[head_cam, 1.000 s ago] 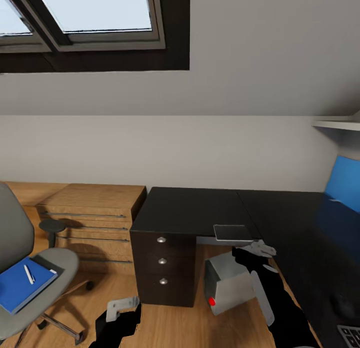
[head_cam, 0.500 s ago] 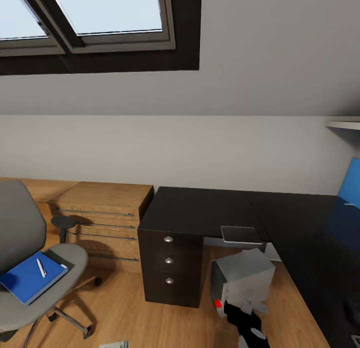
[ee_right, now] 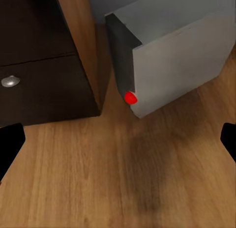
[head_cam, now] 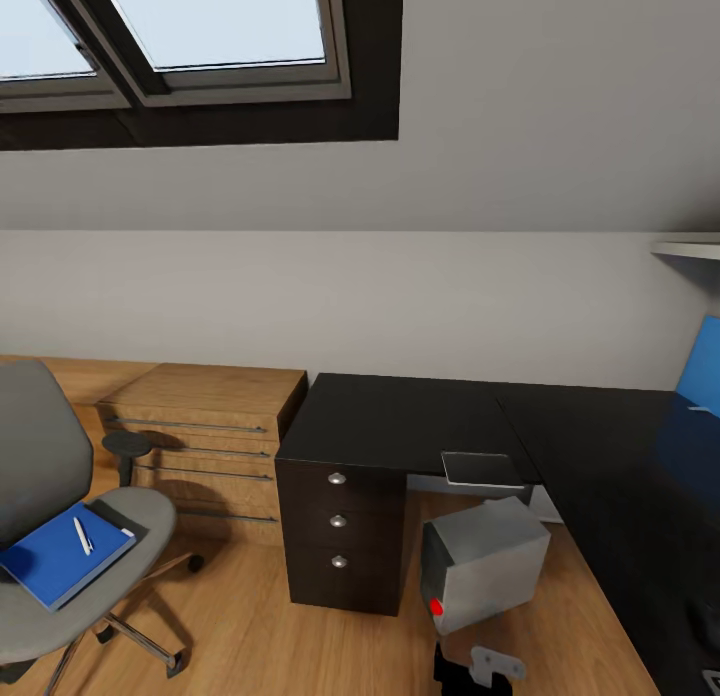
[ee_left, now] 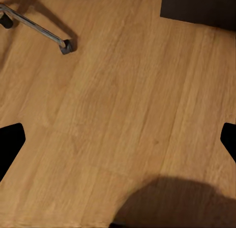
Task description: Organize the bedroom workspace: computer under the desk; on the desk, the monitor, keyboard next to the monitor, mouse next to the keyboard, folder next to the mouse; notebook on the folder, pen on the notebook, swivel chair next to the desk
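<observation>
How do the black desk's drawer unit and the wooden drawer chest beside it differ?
The desk drawer unit is black with round silver knobs; the wooden drawer chest is light wood with long bar handles. The desk stands taller and nearer; the chest is lower and wider. Both stand on the wooden floor.

Wooden drawer chest (head_cam: 200, 431), office chair (head_cam: 125, 446)

Bare floor (ee_right: 118, 174) before computer (ee_right: 172, 56)
</observation>
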Robot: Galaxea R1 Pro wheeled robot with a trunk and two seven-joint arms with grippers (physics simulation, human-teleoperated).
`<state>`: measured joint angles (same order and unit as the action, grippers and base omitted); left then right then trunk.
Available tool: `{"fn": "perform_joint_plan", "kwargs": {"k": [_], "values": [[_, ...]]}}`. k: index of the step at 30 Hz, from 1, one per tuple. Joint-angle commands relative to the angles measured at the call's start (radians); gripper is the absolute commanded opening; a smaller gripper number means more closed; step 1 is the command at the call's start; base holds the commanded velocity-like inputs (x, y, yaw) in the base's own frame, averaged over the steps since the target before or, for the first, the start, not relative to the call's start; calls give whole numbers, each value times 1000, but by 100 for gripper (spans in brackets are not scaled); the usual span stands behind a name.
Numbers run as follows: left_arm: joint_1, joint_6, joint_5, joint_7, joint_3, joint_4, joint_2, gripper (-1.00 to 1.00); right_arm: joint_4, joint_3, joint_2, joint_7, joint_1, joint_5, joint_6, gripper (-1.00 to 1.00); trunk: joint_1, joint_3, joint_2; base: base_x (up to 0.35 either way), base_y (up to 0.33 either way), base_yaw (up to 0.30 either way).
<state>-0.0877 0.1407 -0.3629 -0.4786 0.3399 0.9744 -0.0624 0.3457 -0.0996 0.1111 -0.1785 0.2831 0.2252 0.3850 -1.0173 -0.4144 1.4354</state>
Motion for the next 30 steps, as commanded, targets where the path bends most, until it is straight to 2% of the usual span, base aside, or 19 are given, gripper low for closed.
{"fn": "perform_joint_plan", "kwargs": {"k": [1,3,14,17,22,30], "values": [[0,-2,-5,-8,4,1,-1,100,-1,-9,0,-6,1,9,5,100,0,-1,1,0,0,0],[0,-42,-5,-9,3,-3,-2,100,-2,-9,5,-7,1,11,9,100,0,-1,1,0,0,105],[0,-50,-7,-11,2,-8,-3,100,2,-2,7,-7,1,18,12,100,0,-1,1,0,0,262],[0,-50,-7,-11,1,-8,-4,100,2,-2,6,-7,1,17,33,100,0,-2,1,2,16,282],[0,-51,-7,-11,1,-8,-4,100,-3,-3,6,-7,1,16,113,100,0,-3,1,90,198,282],[0,-52,-4,-14,-17,-8,0,100,-4,-6,7,-7,1,9,134,100,0,-3,1,33,66,283]]}}
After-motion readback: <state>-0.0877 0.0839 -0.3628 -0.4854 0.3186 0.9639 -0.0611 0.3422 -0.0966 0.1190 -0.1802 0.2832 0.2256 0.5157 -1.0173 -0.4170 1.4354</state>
